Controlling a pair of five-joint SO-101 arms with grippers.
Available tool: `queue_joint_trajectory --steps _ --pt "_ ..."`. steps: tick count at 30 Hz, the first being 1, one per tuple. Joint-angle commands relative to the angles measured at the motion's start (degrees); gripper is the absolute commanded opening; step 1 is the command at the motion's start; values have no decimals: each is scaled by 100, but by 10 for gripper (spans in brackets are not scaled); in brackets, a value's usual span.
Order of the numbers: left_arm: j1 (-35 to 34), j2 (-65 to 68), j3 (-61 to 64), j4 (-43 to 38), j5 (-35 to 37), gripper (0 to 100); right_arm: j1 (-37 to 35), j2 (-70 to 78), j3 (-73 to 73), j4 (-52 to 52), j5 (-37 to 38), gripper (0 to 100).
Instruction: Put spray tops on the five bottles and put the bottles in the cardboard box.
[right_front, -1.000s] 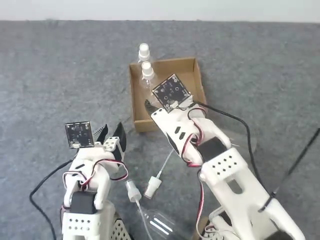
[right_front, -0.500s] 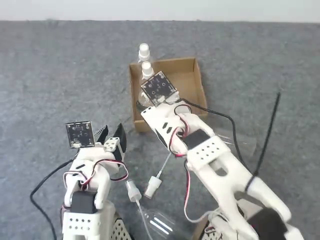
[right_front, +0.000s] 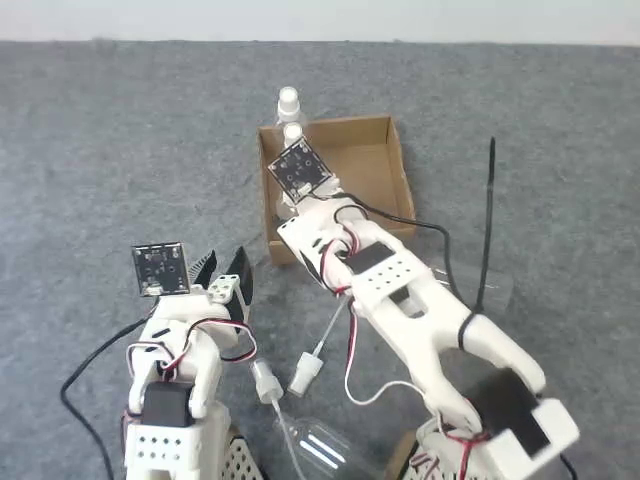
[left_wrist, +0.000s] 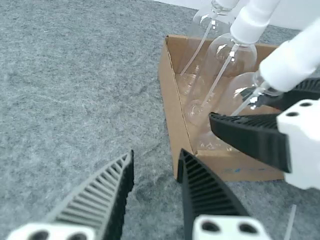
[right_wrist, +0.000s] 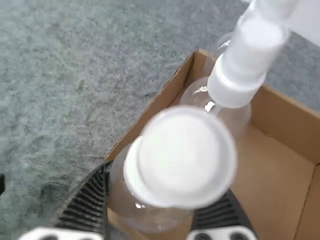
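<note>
High view: two arms stand side by side at a grey counter (right_front: 110, 130), with the cardboard box (right_front: 392, 165) on it just beyond them
Right pincer (left_wrist: 230, 105): clenched on a clear bottle, its black fingers (right_wrist: 82, 200) on either side of the glass body, below the white cap
Held bottle (right_wrist: 122, 200): upright with its spray top (right_wrist: 180, 157) on, at the box's near corner on the left arm's side; I cannot tell whether its base rests on the box floor
Middle bottle (left_wrist: 225, 55): upright in the box just behind the held one, by the same side wall, spray top fitted
Back bottle (left_wrist: 207, 25): upright at the far corner of that wall, also capped, its tube running down inside the glass
Left pincer (left_wrist: 156, 155): released and holding nothing, fingers spread over the bare counter, near the box's near corner but apart from it
Lying bottle (right_front: 320, 448): on its side on the counter between the two arm bases, a white sprayer at its neck
Loose spray top (right_front: 306, 376): lying on the counter just beside the lying bottle's neck, its thin tube pointing toward the box
</note>
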Motion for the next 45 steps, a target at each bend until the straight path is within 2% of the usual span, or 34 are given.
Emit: queue_joint_trajectory --steps 1,32,39,45 --pt "-26 -70 -75 18 -44 137 -101 101 -536 -180 -70 6" --pt "-26 -62 -75 18 -44 137 -224 233 -519 -119 -70 10" --pt "-26 -62 -75 18 -44 137 -233 233 -519 92 -70 169" --pt "-26 -62 -75 18 -44 137 -233 233 -519 171 -70 195"
